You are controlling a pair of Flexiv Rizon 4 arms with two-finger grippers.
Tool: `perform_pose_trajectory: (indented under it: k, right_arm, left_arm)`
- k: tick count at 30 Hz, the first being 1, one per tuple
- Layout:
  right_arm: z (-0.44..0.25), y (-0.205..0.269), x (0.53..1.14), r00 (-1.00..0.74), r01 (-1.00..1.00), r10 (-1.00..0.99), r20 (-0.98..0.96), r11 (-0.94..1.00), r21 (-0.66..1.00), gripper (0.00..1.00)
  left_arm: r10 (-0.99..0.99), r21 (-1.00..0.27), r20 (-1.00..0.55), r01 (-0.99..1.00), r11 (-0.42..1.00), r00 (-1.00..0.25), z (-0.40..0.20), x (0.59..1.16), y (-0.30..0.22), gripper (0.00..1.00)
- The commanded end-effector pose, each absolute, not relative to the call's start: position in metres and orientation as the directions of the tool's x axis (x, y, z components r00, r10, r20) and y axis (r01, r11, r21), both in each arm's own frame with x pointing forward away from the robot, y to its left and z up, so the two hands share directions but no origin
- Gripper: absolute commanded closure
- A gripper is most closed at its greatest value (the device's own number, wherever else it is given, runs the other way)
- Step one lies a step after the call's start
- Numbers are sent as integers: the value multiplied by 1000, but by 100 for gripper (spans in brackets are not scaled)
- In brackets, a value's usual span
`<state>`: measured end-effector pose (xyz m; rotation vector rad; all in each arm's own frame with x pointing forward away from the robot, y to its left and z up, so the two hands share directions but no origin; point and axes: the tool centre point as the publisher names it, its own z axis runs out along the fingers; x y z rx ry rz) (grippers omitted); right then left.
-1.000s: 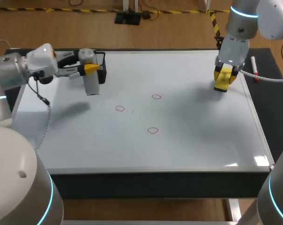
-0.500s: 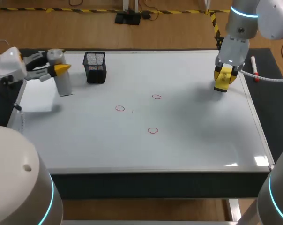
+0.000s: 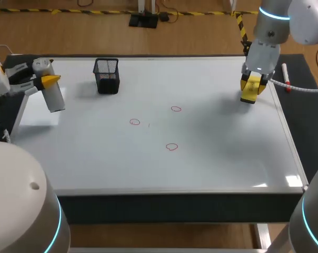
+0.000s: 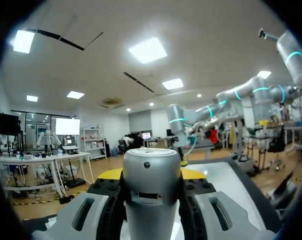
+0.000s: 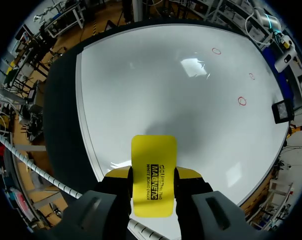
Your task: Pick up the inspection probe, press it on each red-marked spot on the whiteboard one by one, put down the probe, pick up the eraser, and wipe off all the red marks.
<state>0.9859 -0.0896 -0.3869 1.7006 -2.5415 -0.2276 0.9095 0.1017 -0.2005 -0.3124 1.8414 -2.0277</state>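
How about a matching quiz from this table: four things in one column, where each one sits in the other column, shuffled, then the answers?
Things:
1. inspection probe
2. eraser
3. black mesh cup
4. red marks

Places:
A. held in the right claw
B. standing at the far side of the whiteboard
C. held in the left claw, at the whiteboard's left edge
D. drawn near the whiteboard's middle

Pairs: 1-C, 2-A, 3-B, 4-D

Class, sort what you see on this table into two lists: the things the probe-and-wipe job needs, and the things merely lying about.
Belongs to the job:
inspection probe
yellow eraser
red marks, three of them
whiteboard

Just lying about:
black mesh pen holder
marker pen beside the whiteboard
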Motion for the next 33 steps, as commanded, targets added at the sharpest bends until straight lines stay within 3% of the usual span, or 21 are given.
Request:
perform_pose_trajectory:
  k: [1, 12, 33]
  right_arm:
    - [-386, -90, 986, -380, -913, -925, -16, 373, 163, 100]
    - [-380, -34, 973, -308, -937, -951, 35, 309, 162, 100]
    - [-370, 157, 907, -59, -995, -998, 10, 60, 74, 100]
  left_arm:
    - [-422, -990, -89, 129, -66, -902, -199, 909, 102, 100]
    - [-422, -990, -89, 129, -66, -902, -199, 909, 102, 100]
    - [-422, -990, -89, 129, -66, -902, -199, 909, 102, 100]
